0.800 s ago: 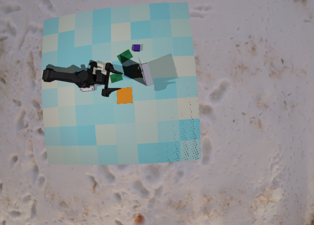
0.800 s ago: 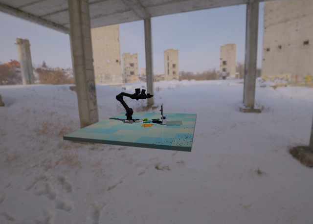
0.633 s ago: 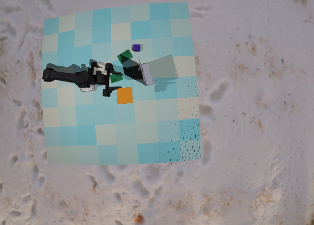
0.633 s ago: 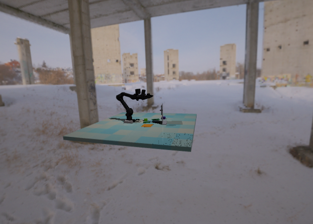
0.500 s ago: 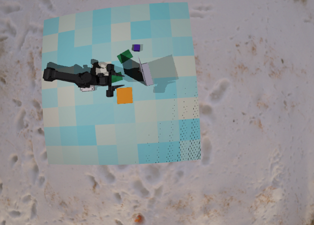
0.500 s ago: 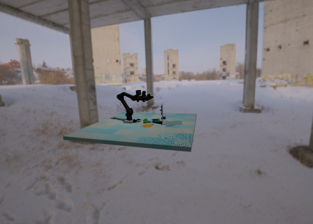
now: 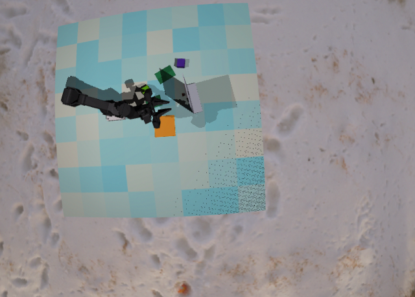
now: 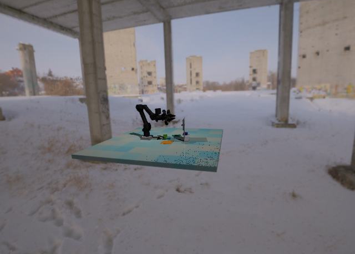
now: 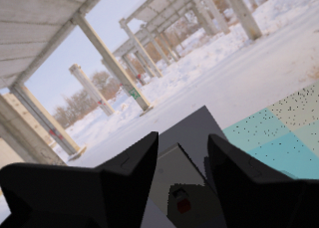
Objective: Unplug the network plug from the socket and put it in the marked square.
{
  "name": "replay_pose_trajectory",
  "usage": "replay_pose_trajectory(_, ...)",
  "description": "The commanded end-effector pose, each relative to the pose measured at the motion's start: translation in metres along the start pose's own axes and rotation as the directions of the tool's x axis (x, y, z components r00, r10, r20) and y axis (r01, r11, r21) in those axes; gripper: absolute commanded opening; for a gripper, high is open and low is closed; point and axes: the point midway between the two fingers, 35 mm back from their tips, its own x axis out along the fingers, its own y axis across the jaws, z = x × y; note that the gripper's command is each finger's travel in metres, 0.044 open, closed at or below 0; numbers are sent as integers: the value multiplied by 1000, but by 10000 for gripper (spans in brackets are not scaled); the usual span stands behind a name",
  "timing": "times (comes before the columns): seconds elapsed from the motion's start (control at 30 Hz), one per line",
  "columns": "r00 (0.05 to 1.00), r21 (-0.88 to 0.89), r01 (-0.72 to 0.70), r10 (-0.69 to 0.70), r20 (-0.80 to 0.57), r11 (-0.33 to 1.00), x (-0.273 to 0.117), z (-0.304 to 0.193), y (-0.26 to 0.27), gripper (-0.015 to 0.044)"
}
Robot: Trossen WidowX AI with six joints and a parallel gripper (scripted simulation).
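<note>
Gripper fingers stand partly open, apart from the upright panel. A small dark-and-red shape, probably the plug, sits at the panel's shadowed face; whether it fills the socket is hard to tell. Shadow obscures its tab.

The black arm arches up and forward, its tool part-open, fingertips apart and gripping nothing.
</note>
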Motion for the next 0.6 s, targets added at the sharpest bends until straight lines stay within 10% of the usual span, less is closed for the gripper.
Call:
replay_pose_trajectory(0.0,999,130,-35,40,-33,991,-2,-15,-7,156)
replay_pose_trajectory(0.57,962,662,-35,206,-181,748,-36,-81,-26,156)
